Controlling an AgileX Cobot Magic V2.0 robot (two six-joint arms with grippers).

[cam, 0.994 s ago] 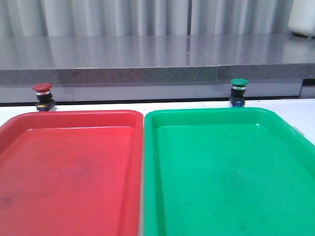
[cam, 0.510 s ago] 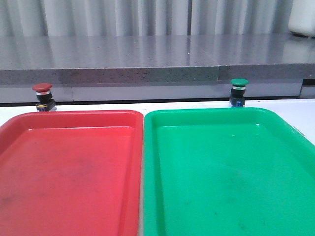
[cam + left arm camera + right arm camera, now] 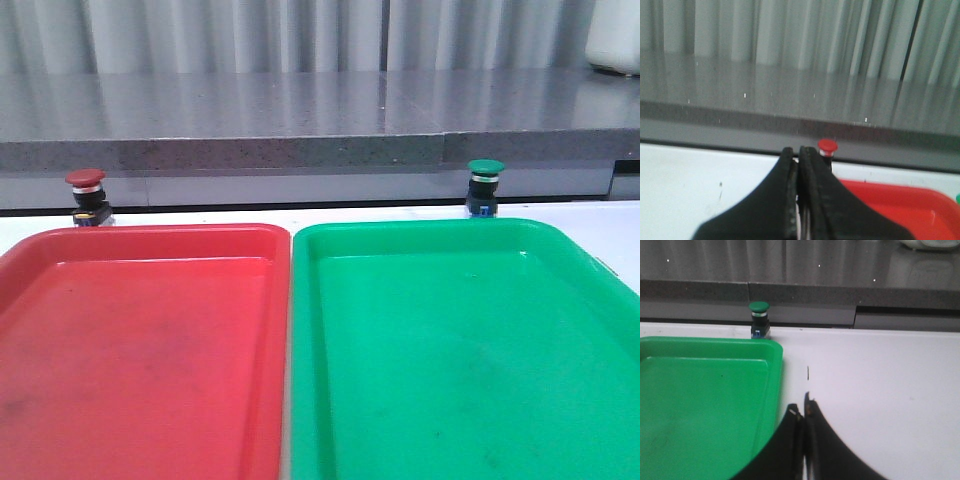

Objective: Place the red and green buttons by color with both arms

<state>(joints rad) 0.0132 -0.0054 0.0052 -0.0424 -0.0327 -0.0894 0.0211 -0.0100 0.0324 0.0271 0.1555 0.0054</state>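
While no writing shows on either button, the left gripper (image 3: 799, 152) and right gripper (image 3: 802, 410) sit clenched, empty.

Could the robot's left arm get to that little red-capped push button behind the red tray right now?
Probably yes. The small red-capped push button stands upright on open white table just beyond the left gripper, with nothing between them. The fingers are shut, though, so they would need to open first.
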